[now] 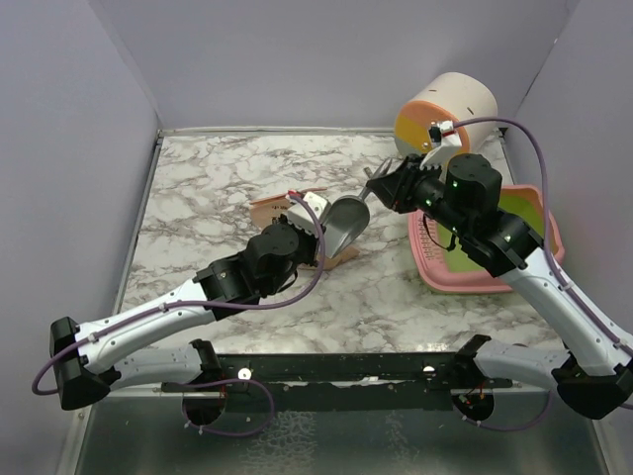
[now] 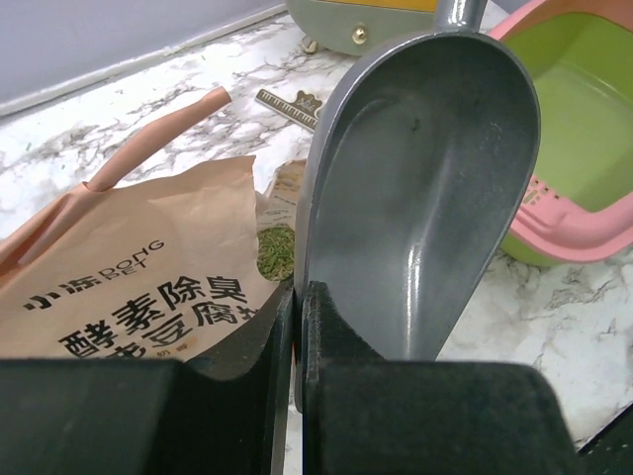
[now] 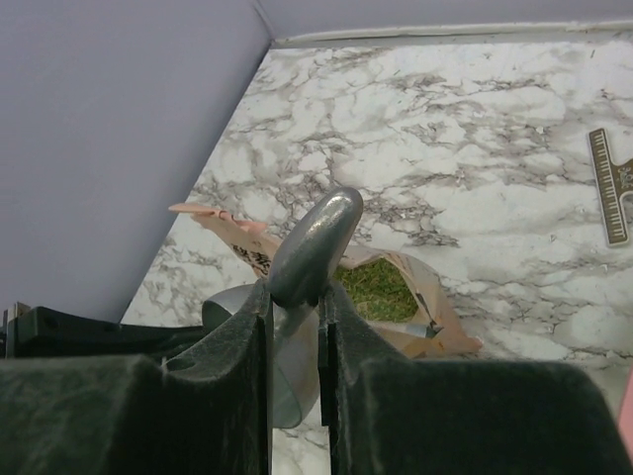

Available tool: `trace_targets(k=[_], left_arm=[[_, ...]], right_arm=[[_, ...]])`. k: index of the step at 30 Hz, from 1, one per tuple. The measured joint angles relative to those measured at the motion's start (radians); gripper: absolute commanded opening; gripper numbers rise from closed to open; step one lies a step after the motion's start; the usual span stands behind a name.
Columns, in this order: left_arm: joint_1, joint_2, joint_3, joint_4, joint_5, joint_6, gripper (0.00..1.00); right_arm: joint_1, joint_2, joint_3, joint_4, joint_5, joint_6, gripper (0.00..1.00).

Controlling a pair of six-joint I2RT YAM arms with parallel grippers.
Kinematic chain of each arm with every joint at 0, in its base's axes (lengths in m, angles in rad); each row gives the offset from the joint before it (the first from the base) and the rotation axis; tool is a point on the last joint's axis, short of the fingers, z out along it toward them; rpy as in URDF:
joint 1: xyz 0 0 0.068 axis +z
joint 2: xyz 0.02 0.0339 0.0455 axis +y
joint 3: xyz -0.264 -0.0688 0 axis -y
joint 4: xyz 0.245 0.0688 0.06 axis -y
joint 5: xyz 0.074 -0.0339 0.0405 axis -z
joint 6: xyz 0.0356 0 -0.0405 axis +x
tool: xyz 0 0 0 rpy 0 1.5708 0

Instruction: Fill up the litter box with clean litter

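With the right gripper (image 3: 295, 297) pinching the scoop (image 3: 315, 237) by its handle and the left gripper (image 2: 298, 297) closed on the rim of its bowl, drive the empty bowl low into the clean litter (image 3: 374, 287) inside the bag, lift level, then carry it to the litter box (image 2: 584, 242) near on the right.

Occlusions, crops
Right arm (image 1: 475, 198) covers the middle of the litter box (image 1: 433, 267) in the top view; left wrist view crops the drum (image 2: 346, 25) at 12 o'clock.
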Motion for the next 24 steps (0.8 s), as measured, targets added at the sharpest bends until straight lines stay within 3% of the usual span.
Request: trace_targets(k=[10, 18, 24], left_arm=[[-0.005, -0.106, -0.004, -0.09, 0.12, 0.1, 0.0], [0.001, -0.235, -0.022, -0.225, 0.267, 0.126, 0.0], [0.001, -0.346, -0.044, -0.25, 0.373, 0.135, 0.0]], right_arm=[[0.0, -0.122, -0.089, -0.018, -0.112, -0.015, 0.05], [-0.006, -0.182, -0.167, -0.085, -0.341, -0.09, 0.34], [-0.005, -0.231, -0.267, -0.171, -0.496, -0.147, 0.44]])
